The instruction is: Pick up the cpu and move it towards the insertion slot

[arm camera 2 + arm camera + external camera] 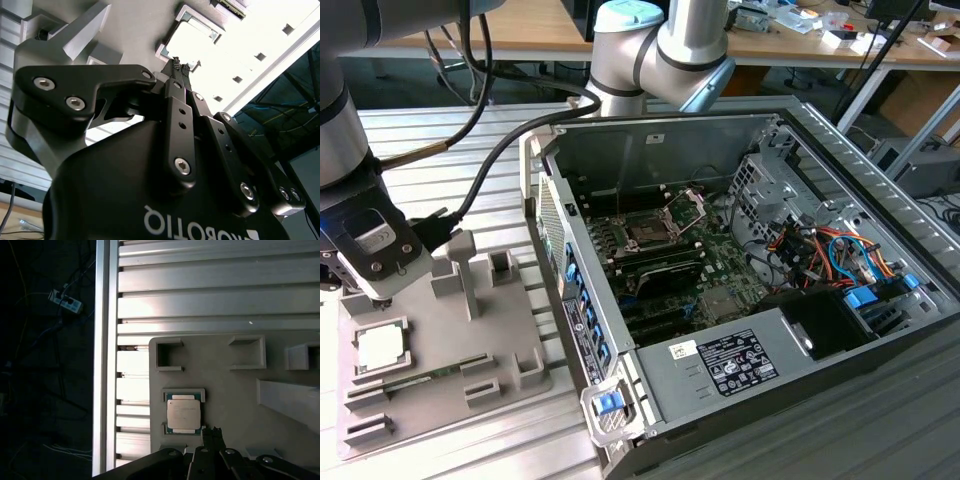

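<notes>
Barely started here. Haven't lifted the cpu (183, 415) yet, sitting flat in its tray (235, 390) recess. Hovering just beside it with the claw (212, 431) pressed together, empty. Slot (650, 228) well apart, toward 2 o'clock in the exterior view.

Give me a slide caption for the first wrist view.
End effector near the cpu, which lies ungrasped in its recess on the grey tray, on the ribbed metal table.
</notes>
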Controlling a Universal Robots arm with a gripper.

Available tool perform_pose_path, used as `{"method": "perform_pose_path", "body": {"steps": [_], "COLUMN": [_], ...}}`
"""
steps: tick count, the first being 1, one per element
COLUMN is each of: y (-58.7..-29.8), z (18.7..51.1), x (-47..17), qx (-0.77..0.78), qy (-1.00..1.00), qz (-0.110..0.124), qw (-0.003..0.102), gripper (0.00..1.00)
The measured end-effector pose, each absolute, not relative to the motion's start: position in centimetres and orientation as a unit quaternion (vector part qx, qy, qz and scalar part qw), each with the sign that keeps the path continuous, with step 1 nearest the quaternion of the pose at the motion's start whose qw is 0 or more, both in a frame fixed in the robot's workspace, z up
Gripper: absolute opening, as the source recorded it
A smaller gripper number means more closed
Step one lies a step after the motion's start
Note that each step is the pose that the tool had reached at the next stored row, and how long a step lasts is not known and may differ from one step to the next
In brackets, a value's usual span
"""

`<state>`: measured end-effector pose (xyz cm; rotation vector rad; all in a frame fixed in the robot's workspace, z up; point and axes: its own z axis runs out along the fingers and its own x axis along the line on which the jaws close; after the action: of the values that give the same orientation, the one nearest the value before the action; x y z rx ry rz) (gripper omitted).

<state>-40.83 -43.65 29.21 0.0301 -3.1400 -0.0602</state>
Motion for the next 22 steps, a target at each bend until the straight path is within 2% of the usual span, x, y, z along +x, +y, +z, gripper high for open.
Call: {"method": "perform_pose_path", "body": {"steps": [22], "y": [-44.01], "z": [28.33], "x": [-41.15], "qx": [0.010], "qy": [-1.000], "qz": [-0.019], "qw": [0.000], "gripper": [0.11]}}
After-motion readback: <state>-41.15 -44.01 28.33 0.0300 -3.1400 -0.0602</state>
